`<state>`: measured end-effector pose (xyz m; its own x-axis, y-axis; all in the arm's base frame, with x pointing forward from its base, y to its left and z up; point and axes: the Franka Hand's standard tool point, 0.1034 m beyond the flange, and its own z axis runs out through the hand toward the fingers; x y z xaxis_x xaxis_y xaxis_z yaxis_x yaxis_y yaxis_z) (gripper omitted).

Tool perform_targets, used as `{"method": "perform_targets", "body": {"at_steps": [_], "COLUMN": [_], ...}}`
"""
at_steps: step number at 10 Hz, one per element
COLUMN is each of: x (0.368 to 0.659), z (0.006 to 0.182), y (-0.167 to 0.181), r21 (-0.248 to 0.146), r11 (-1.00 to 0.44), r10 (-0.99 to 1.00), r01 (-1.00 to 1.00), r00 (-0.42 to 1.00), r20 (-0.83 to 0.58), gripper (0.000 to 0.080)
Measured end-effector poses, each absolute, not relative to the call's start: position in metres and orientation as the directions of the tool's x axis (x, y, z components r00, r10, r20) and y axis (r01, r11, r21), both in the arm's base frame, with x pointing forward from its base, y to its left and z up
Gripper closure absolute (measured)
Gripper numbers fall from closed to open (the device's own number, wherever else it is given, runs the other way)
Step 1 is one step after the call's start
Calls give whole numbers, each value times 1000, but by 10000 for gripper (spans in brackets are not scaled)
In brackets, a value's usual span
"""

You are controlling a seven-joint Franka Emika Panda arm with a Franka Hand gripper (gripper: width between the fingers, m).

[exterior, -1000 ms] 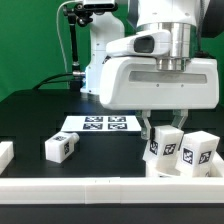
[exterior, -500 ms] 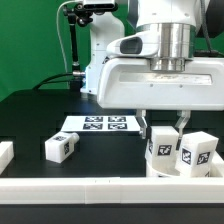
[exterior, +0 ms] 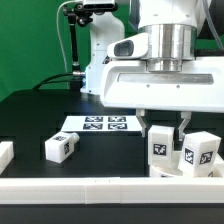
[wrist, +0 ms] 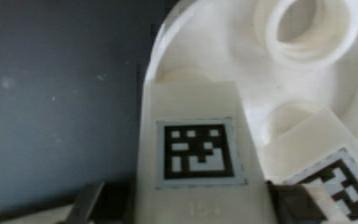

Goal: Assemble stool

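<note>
My gripper [exterior: 164,124] is shut on an upright white stool leg [exterior: 162,148] with black-and-white tags, its fingers on either side of the leg's top. The leg stands on the round white seat [exterior: 160,172] at the exterior view's right, beside a second upright leg [exterior: 196,152]. In the wrist view the held leg [wrist: 194,110] runs up from my gripper [wrist: 197,205] over the seat [wrist: 247,50], which shows a round hole. The second leg's tag [wrist: 336,185] shows beside it.
A loose leg [exterior: 62,147] lies on the black table at the exterior view's left, with another white piece [exterior: 5,153] at the far left edge. The marker board [exterior: 100,124] lies behind. A long white rail [exterior: 100,188] runs along the front.
My hand has turned about its vertical axis with the leg in it, so the leg shows different faces. The leg sits at the same height. The seat and second leg have shifted slightly right. The other parts have not moved.
</note>
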<state>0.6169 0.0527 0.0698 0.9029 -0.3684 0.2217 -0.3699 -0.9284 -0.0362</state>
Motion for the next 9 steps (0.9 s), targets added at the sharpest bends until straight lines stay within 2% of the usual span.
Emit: {"method": "perform_targets", "body": {"at_steps": [1,4,6,9], "x": [616,613,612,611], "z": [70,71,71,70], "y": [52,53,52,49], "r21": [-67,-125,-164,-204], "r11": [-859,-645,-468,-231], "r10": [-509,-761,-882,-973], "r01": [-508,-754,-868,-952], "r00": [833,620,447,219], "r20": [216,192,149,80], "gripper": [455,455,455,455]}}
